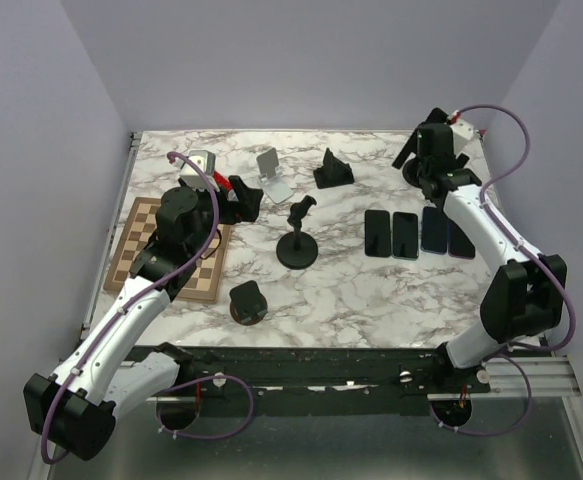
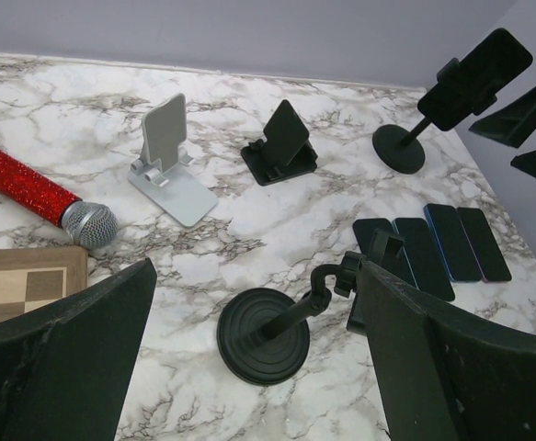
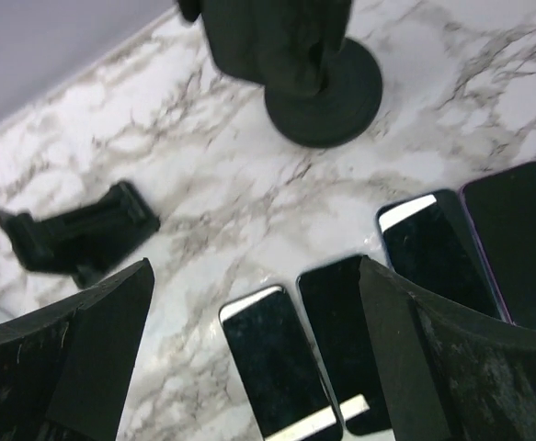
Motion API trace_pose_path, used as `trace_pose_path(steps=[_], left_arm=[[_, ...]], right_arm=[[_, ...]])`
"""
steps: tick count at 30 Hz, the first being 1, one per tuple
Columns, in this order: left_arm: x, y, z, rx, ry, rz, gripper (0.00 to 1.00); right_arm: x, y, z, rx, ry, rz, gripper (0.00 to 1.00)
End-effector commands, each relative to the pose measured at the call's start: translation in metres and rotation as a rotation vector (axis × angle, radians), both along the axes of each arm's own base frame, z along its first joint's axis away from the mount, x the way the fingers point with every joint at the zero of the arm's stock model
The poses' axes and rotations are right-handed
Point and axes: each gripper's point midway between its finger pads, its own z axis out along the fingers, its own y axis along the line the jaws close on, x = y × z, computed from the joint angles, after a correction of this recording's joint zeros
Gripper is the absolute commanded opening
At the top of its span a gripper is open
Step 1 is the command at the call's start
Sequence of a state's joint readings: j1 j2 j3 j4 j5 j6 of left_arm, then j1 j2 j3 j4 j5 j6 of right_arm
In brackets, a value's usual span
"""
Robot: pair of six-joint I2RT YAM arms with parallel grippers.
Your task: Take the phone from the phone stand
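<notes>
A dark phone (image 2: 477, 75) sits clamped in a black round-base phone stand (image 2: 399, 147) at the far right of the table. The phone (image 1: 407, 150) also shows in the top view. My right gripper (image 1: 426, 165) is open and empty, just to the right of this stand. In the right wrist view the stand's base (image 3: 327, 92) lies ahead of the open gripper (image 3: 258, 349), and the clamped phone (image 3: 277, 37) is cut off at the top edge. My left gripper (image 2: 258, 358) is open and empty above an empty black gooseneck stand (image 2: 263, 335) mid-table.
Several phones (image 1: 405, 235) lie flat in a row right of centre. A silver stand (image 1: 273, 175) and a black wedge stand (image 1: 333, 170) stand at the back. A red microphone (image 2: 28, 188) lies beside a chessboard (image 1: 141, 245). A black round stand (image 1: 247, 302) sits near the front.
</notes>
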State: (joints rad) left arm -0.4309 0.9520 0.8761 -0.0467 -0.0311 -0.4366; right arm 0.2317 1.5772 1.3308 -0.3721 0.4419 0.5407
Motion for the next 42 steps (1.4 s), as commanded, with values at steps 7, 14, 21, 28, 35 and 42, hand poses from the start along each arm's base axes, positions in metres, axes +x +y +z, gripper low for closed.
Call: trace_pose_path(steps=[7,14,21,28,35,42], left_arm=[[-0.003,-0.007,0.013,-0.023,-0.027,-0.036,0.98],[-0.003,-0.007,0.011,-0.018,-0.023,-0.033,0.98],[-0.001,-0.008,0.008,-0.008,-0.014,-0.03,0.98],[-0.001,-0.01,0.007,-0.011,-0.006,-0.039,0.98],[-0.002,-0.013,0.006,-0.014,-0.002,-0.048,0.98],[-0.001,-0.013,0.005,-0.012,0.003,-0.048,0.98]], right_arm=[[0.056,-0.065,0.046,0.05,-0.143,-0.421,1.0],[0.085,-0.078,0.064,0.049,-0.217,-0.575,1.0],[0.107,-0.081,0.054,0.009,-0.189,-0.602,1.0],[0.112,-0.097,0.032,-0.047,-0.157,-0.607,1.0],[0.137,-0.098,0.027,-0.101,-0.152,-0.486,1.0],[0.143,-0.095,0.015,-0.139,-0.105,-0.424,1.0]])
